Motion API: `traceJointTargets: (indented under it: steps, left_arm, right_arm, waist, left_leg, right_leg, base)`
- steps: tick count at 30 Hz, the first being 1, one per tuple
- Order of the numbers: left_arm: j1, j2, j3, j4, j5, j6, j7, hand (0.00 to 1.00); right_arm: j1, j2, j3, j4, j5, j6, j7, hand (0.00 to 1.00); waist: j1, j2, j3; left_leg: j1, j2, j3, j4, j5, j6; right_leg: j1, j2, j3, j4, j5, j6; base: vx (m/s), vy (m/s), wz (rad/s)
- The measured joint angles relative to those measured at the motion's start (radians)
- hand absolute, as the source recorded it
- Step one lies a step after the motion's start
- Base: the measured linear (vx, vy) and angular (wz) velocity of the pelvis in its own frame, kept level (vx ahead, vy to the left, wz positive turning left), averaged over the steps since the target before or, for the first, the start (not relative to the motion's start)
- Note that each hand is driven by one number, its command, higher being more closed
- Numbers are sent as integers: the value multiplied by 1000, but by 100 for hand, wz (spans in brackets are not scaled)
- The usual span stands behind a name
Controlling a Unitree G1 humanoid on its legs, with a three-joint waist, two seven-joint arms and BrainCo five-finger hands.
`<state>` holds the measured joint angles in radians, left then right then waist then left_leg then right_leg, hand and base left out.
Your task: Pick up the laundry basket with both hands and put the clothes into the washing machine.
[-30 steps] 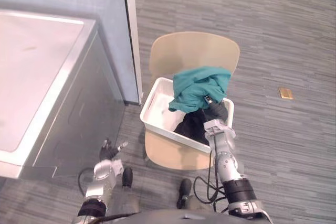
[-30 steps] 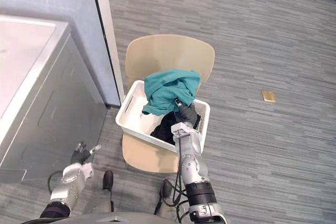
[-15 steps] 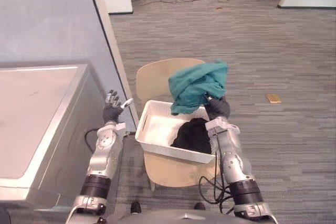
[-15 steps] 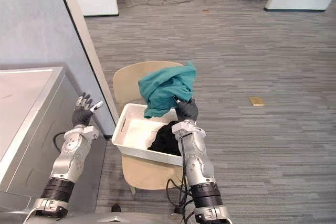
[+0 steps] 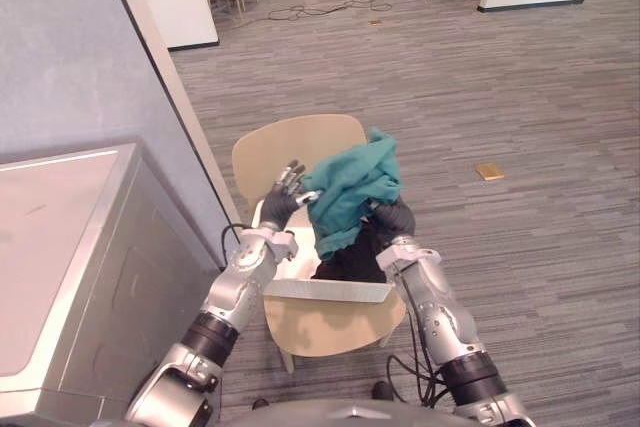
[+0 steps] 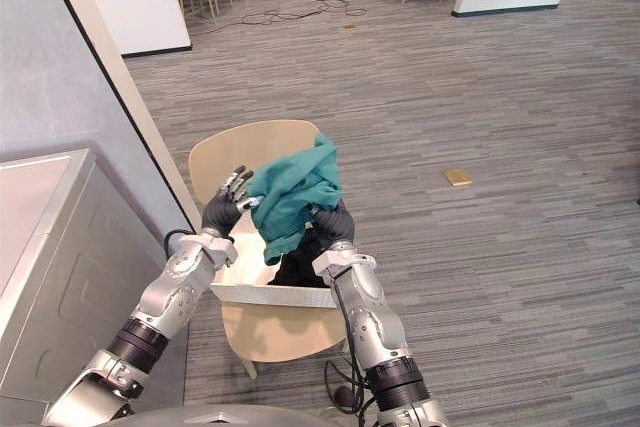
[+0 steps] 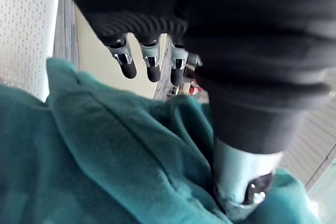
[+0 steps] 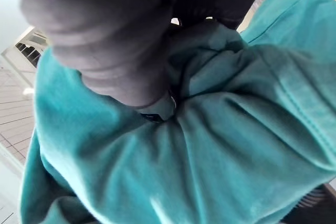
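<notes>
One white basket (image 5: 330,290) sits on the seat of one tan chair (image 5: 290,142). It covers most of the seat, and its front rim lies well back from the seat's front edge. There are two pieces of clothing. A black cloth (image 5: 350,259) lies in the basket toward its right side. A teal cloth (image 5: 350,192) is held up above the basket, its lower end hanging down over the black one.

The right hand (image 5: 395,219) is under the teal cloth at the basket's right rim, its fingers clamped on a bunch of it and mostly buried in the folds. The left hand (image 5: 281,205) is at the cloth's left edge, above the basket's back left corner. Its fingers (image 7: 128,66) are straight and apart, and its thumb touches the fabric.

One washer (image 5: 60,247) stands to the left. A wall (image 5: 90,67) edge lies between it and the chair, leaving only a narrow gap on that side. To the right of and beyond the chair the floor (image 5: 520,77) is open carpet with one small gold plate (image 5: 489,172) on it. Several more chairs stand far off at the room's far edge.
</notes>
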<state>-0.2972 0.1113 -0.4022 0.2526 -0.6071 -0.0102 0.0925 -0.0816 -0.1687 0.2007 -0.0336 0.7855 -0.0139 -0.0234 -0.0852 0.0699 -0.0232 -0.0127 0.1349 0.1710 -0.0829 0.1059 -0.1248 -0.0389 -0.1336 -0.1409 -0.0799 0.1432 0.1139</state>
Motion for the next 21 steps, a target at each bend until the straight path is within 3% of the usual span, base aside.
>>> traceJointTargets:
  steps: [10, 11, 21]
  left_arm:
    - [-47, 9, -113, 0, -37, 2, -21, 0]
    - [-48, 9, -130, 5, -49, 2, -32, 100]
    - [-77, 35, -164, 52, -69, 10, -27, 100]
  right_arm:
    - [47, -1, 14, -65, 15, -1, 4, 100]
    - [50, -2, 15, -65, 23, -1, 4, 100]
    - [81, -11, 19, -67, 42, -6, 3, 100]
  waist:
    - [-21, -1, -1]
    - [-24, -1, -1]
    - [-30, -8, -5]
  left_leg:
    - [13, 0, 19, -1, -7, -1]
    - [14, 0, 20, -1, -8, -1]
    - [13, 0, 18, -1, -8, -1]
  right_leg:
    - [0, 0, 21, 0, -3, 1]
    - [0, 0, 22, 0, -3, 1]
    - [0, 0, 21, 0, -5, 4]
  base:
    - [0, 0, -5]
    - [0, 0, 0]
    - [0, 0, 0]
